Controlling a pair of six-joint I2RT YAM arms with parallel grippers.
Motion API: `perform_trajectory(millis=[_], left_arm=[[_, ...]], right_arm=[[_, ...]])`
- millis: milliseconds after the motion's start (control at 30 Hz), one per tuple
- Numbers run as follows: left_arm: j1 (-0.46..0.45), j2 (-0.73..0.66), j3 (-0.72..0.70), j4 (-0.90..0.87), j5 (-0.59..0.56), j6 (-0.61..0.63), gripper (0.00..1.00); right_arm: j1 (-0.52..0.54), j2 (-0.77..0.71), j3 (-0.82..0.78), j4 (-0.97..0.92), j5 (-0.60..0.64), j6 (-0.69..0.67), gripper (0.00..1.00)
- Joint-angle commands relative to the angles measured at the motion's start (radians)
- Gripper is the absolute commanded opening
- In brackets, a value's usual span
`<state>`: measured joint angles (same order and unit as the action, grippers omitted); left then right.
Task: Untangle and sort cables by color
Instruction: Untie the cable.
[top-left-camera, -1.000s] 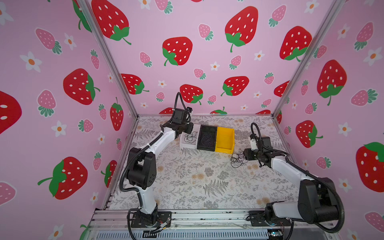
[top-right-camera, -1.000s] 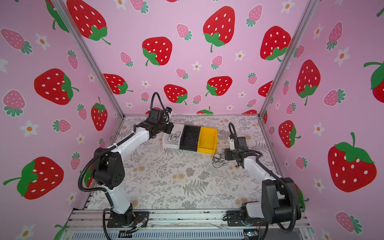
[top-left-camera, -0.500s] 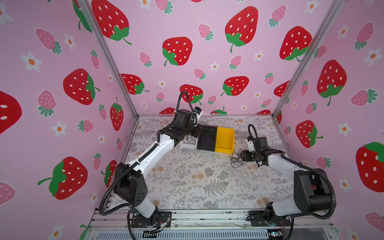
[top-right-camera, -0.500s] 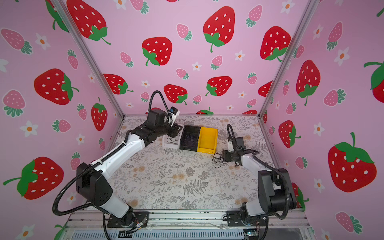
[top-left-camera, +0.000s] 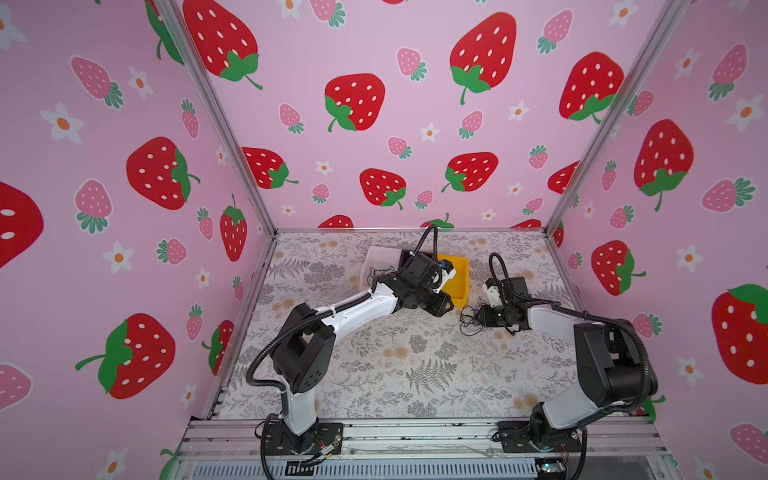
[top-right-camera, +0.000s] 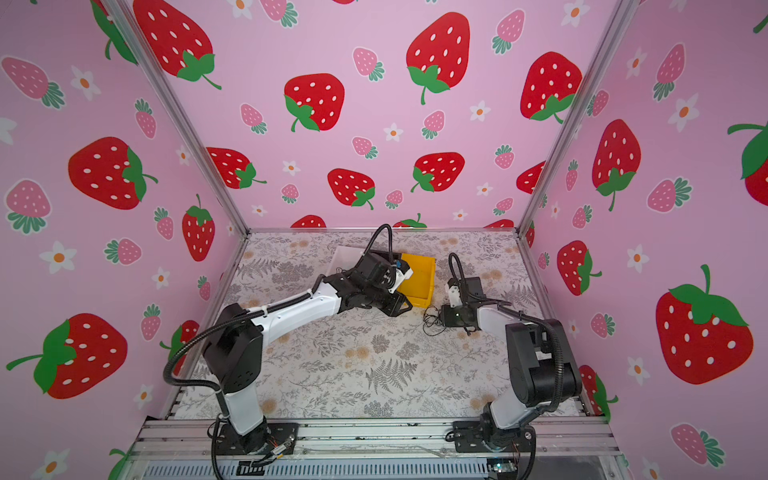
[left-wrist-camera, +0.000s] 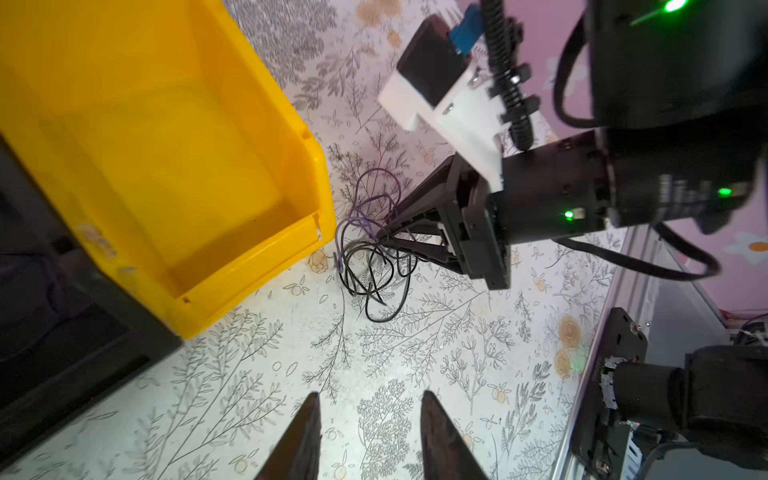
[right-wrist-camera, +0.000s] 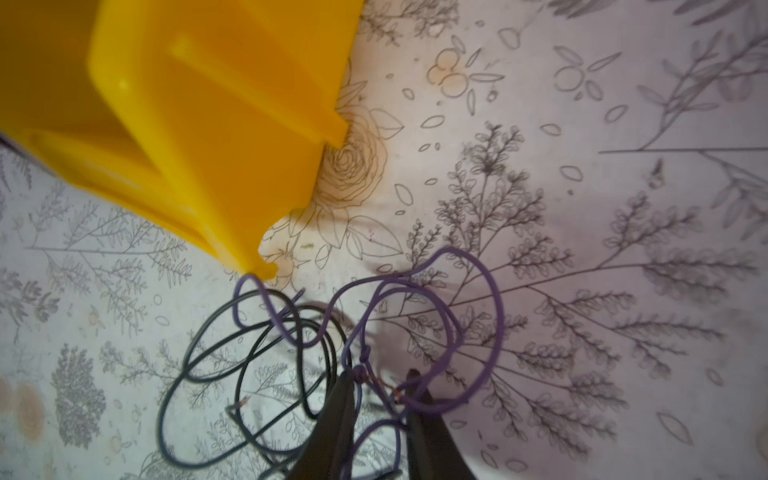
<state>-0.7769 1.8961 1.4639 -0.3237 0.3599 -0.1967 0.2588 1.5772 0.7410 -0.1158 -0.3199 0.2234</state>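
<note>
Some cables (top-left-camera: 469, 320) lie in one small tangle on the mat (top-left-camera: 415, 365), right of centre and toward the far side. They are just beside the near right corner of the yellow bin (top-left-camera: 459, 279). More lie in the white and black bins.

We see a booth with pink walls (top-left-camera: 124, 208) printed with red and pink strawberries and white flowers, joined by bare metal corner posts (top-left-camera: 224, 124). The mat is pale, with grey ferns and tan blossoms. A metal rail (top-left-camera: 415, 434) runs along its near edge and carries both arm bases.

From the left, the left arm (top-left-camera: 357, 309) reaches to the far centre, across a row of bins: a white bin (top-left-camera: 380, 259), a black bin (left-wrist-camera: 62, 353) mostly hidden in both top views, then the yellow one. The left gripper (left-wrist-camera: 370, 401) hovers over bare mat near the tangle, jaws moderately parted and holding nothing.

Further right, the right arm (top-left-camera: 552, 320) comes in low from the right. The right gripper (right-wrist-camera: 379, 378) sits in the tangle with jaws narrowly parted. Purple strands (right-wrist-camera: 500, 320) lie in the gap and against its fingers, and black strands (right-wrist-camera: 216, 309) loop beside them.

Small lettering on a black arm bracket (left-wrist-camera: 619, 345) is too fine to read.
</note>
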Motion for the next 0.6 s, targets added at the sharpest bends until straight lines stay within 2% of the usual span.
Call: perform_trajectory(millis=[0, 200, 567], left_arm=[[-0.031, 0.049, 0.106, -0.070, 0.019, -0.064, 0.41], [-0.057, 0.159, 0.250, -0.217, -0.055, -0.062, 0.42], [-0.070, 0.340, 0.490, -0.441, -0.090, -0.061, 0.43]], right_arm=[[0.019, -0.038, -0.037, 0.014, -0.050, 0.025, 0.20], [0.025, -0.065, -0.066, 0.046, -0.081, 0.061, 0.17], [0.023, -0.023, -0.042, 0.057, -0.087, 0.064, 0.17]])
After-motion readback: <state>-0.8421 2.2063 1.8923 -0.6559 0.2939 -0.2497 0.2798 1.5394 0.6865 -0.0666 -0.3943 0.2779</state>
